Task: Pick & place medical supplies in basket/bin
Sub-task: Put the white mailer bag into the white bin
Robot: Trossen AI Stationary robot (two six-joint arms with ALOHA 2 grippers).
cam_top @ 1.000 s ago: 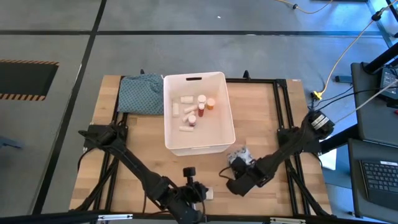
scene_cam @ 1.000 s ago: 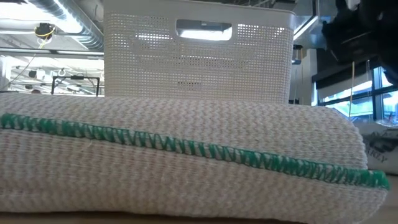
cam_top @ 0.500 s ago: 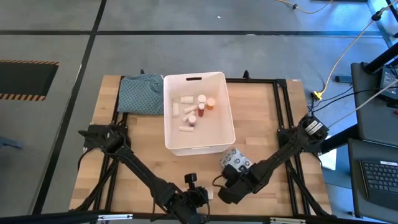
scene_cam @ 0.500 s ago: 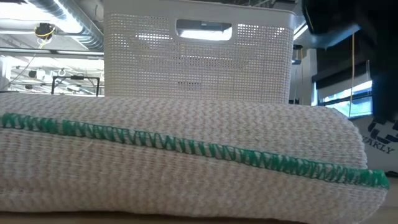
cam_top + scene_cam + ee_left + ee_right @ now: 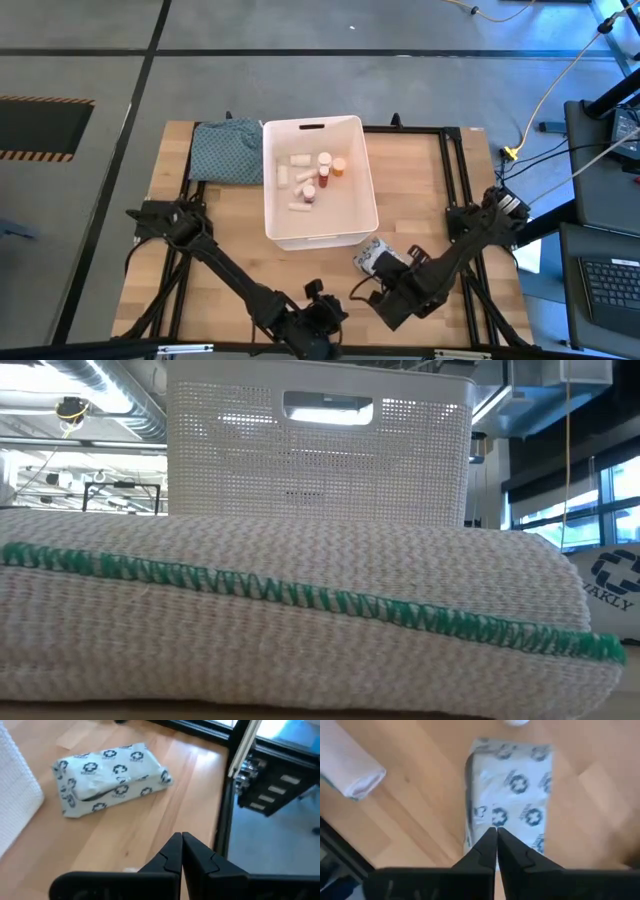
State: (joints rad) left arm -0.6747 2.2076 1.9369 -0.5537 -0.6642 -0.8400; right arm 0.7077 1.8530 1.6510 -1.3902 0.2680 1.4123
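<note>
Beside the white bin (image 5: pixel 318 236), the packet (image 5: pixel 371 257) lies below the closed right claw (image 5: pixel 497 831).

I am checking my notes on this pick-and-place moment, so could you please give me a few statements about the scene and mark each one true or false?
1. The patterned packet lies inside the white tub. False: it lies on the table just outside the tub's near right corner.
2. The right tool is shut, with nothing between its fingers. True.
3. The left tool holds a bottle. False: its fingers are closed together and hold nothing.
4. Several small supplies already lie in the tub. True.
5. The teal-grey cloth lies beside the tub, on the table's far left. True.
6. The tub has no handle slot. False: a slot shows at its far short end.
</note>
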